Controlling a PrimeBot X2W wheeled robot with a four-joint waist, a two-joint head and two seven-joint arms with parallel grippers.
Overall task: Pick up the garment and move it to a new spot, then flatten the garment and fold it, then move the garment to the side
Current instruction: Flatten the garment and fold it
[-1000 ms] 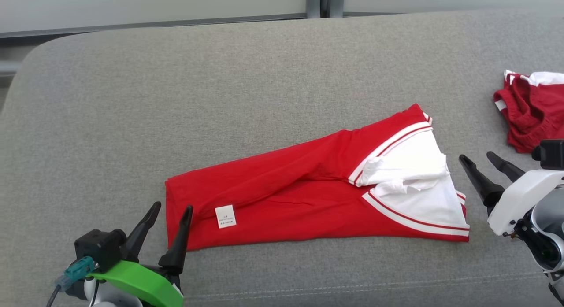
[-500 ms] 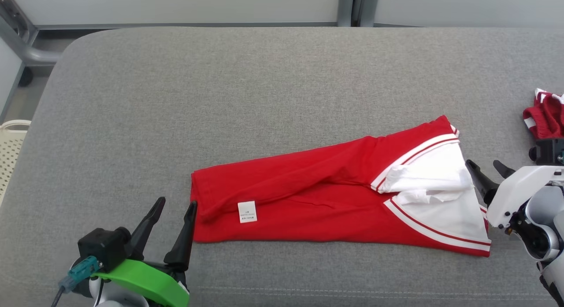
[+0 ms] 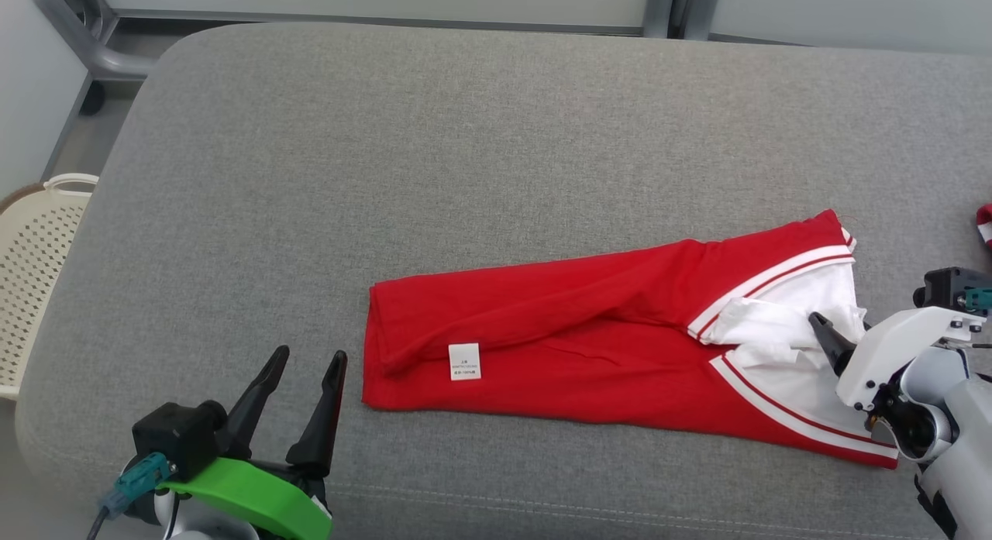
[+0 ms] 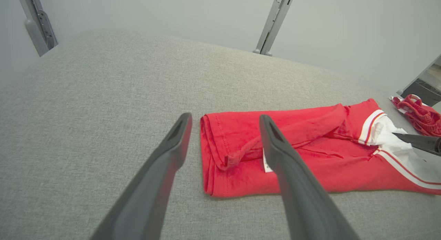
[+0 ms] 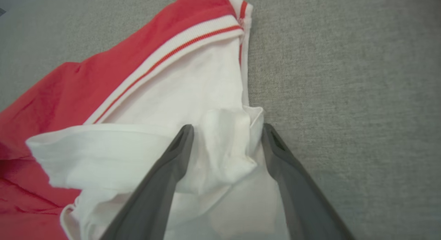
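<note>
Across the front right part of the grey cushion (image 3: 387,137) I see the red garment (image 3: 589,346) lying folded lengthwise, its white-trimmed end toward the right edge. Off the cushion's left edge stands a cream basket (image 3: 31,253). A second red garment (image 4: 420,114) lies crumpled at the right edge. My left gripper (image 3: 310,354) hovers near the front edge, fingers apart, just beside the garment's left end. My right gripper (image 5: 227,127) has its fingers spread astride bunched white fabric. A small white label (image 3: 464,362) shows near the left end.
</note>
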